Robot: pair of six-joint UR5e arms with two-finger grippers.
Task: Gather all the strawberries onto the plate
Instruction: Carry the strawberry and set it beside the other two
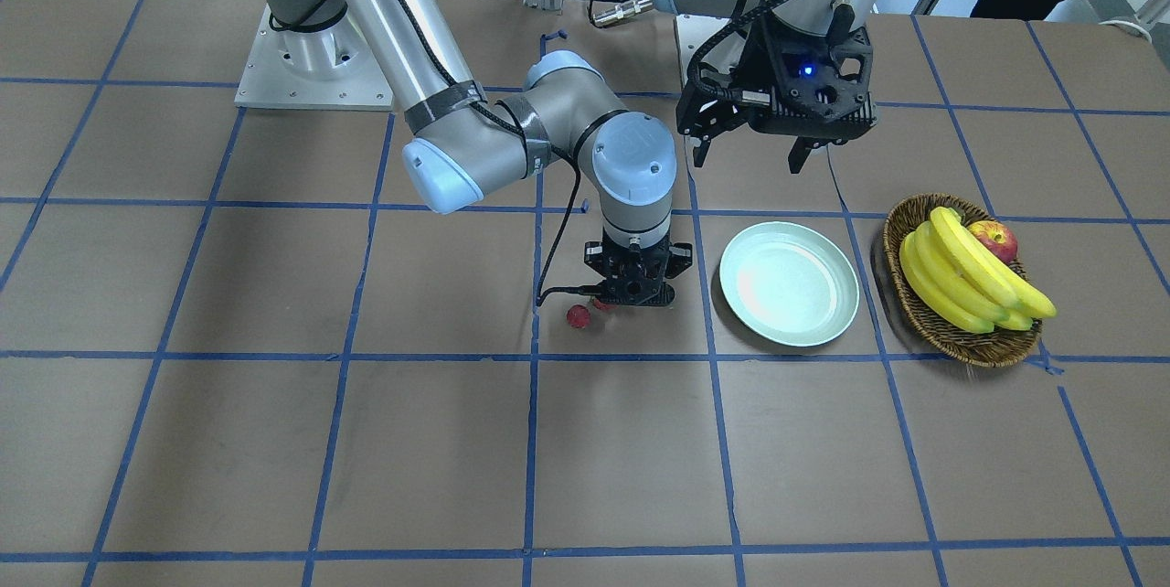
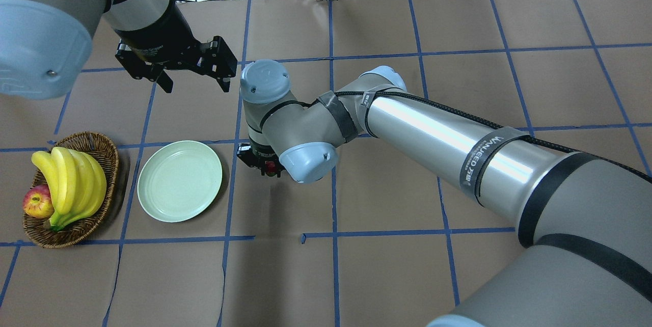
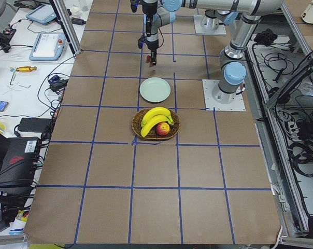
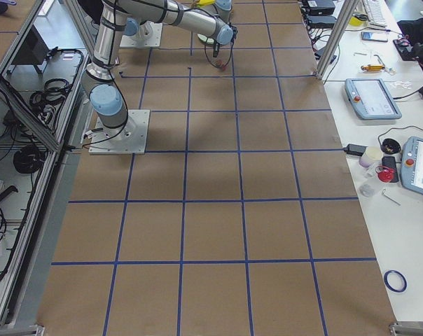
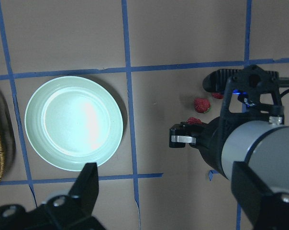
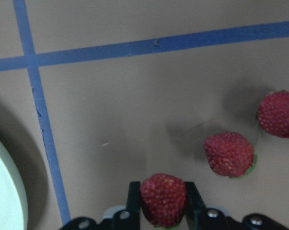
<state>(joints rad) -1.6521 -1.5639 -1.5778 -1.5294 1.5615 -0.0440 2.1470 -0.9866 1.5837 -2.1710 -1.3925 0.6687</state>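
My right gripper (image 6: 163, 194) is shut on a strawberry (image 6: 163, 201), low over the table just right of the plate (image 6: 0, 191). Two more strawberries (image 6: 229, 154) (image 6: 278, 114) lie on the table close beside it. In the front view one berry (image 1: 577, 316) shows next to the right gripper (image 1: 631, 299). The pale mint-green plate (image 1: 789, 283) (image 2: 179, 181) has nothing in it. My left gripper (image 1: 754, 153) (image 2: 196, 81) is open, holds nothing and hangs above the table behind the plate. The left wrist view shows the plate (image 5: 73, 122) and the berries (image 5: 201, 105).
A brown wicker basket (image 1: 923, 317) (image 2: 94, 144) with bananas (image 1: 969, 281) and a red-yellow apple (image 1: 994, 238) stands on the far side of the plate from the berries. Blue tape lines grid the brown table.
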